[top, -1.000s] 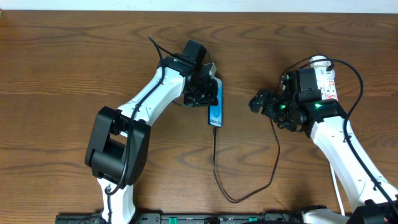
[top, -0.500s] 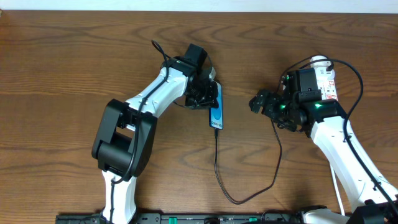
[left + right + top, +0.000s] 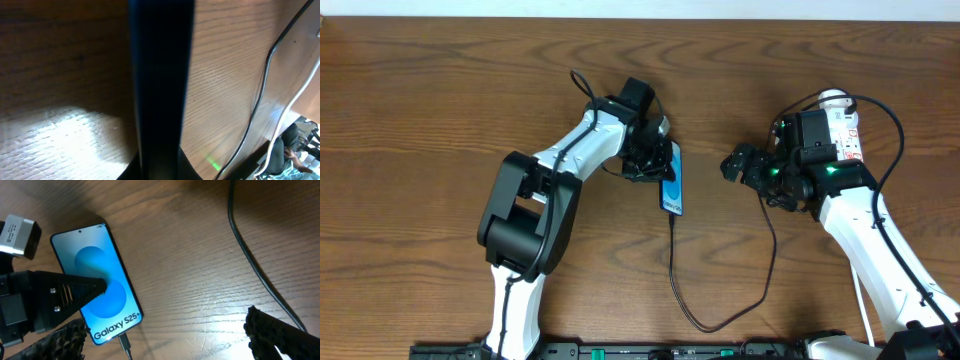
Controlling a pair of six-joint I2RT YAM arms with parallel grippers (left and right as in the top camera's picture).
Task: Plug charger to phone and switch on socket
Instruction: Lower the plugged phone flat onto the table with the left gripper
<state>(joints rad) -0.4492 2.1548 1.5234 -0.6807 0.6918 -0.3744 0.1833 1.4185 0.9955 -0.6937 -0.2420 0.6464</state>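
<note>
On my overhead feed, the slim rectangular smartphone with the light blue screen (image 3: 671, 188) is held screen-up in my left pincer above the brown wood-grain tabletop (image 3: 420, 100). Through the right wrist camera I can read "Galaxy S25+" along its bottom edge.

The long thin black charger cable (image 3: 705, 322) meets that same edge. Its small black plug tip (image 3: 123, 341) sits against the phone's port, but I cannot tell whether it is fully seated. From the phone's bottom edge the cable runs away across the wood, bends into a loop, and climbs back up on the phone's right side toward the right arm.

My left pincer (image 3: 652, 160) is at the middle of the phone's left long side. In the right wrist view one of its black fingers (image 3: 75, 292) lies across the screen, with its tip near the middle of the glass. This pincer is clenched. Its own camera gives me only a dark vertical band with wood on either side.

My right pincer (image 3: 738, 163) hangs well to the right of the phone and is released. Its two textured fingers are spread wide, with the phone's lower end and the cable's plug in view between them.

The narrow white power strip with red switch markings (image 3: 847, 130) lies farther right of the phone, beyond that pincer. It is partly covered by the right arm, and its rounded white plug (image 3: 832, 98) is at the end farthest from me.
</note>
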